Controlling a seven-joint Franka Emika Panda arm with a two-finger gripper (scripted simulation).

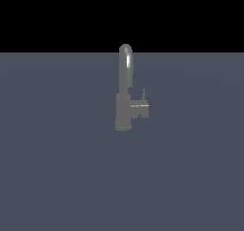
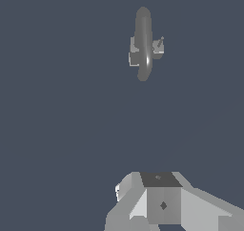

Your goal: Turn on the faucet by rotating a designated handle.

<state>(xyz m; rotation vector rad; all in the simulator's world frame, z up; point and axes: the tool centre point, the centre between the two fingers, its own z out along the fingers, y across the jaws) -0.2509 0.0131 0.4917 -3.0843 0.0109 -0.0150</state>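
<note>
Nearest us, our hand (image 2: 164, 201), grip state unclear, hangs well apart from the faucet (image 2: 143, 44); its handle (image 2: 158, 46) sits untouched, awaiting approach.

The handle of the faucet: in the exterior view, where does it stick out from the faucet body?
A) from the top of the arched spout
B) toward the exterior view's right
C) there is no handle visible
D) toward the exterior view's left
B: the handle is a short boxy stub on the exterior view's right of the faucet body, with a thin pin standing up from it.
</note>
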